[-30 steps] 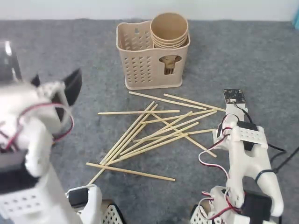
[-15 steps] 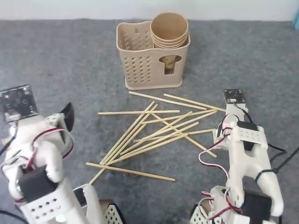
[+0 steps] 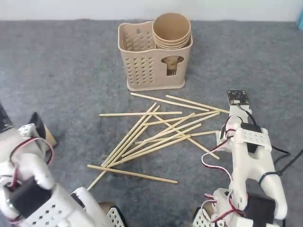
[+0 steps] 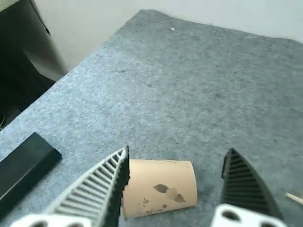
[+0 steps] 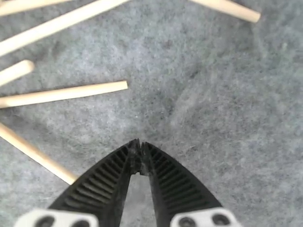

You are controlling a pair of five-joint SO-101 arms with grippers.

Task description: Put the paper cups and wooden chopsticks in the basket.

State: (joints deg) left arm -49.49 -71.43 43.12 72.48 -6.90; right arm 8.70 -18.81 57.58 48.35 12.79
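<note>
Paper cup (image 4: 161, 187) sideways by parted left claw (image 4: 179, 152), carpet (image 4: 189, 85) all around

Looks like a robotics lab / hobby bench. Left arm (image 3: 33, 172) & right arm (image 3: 251, 161) are white plastic w/ loose red & black wires (image 3: 203, 161). Bare circuit board (image 3: 237, 97) on right wrist. Grey felt mat (image 3: 71, 61) as work surface, plain white wall (image 3: 142, 8) behind.

You've got the basket (image 3: 151, 66) at the far side of the bench (image 3: 71, 71), paper cups (image 3: 171, 28) stacked in its right compartment. Loose chopsticks (image 3: 156, 135) lie crisscrossed mid-bench. One tan cup (image 3: 48, 137) sits just beside the left arm (image 3: 28, 175).
</note>
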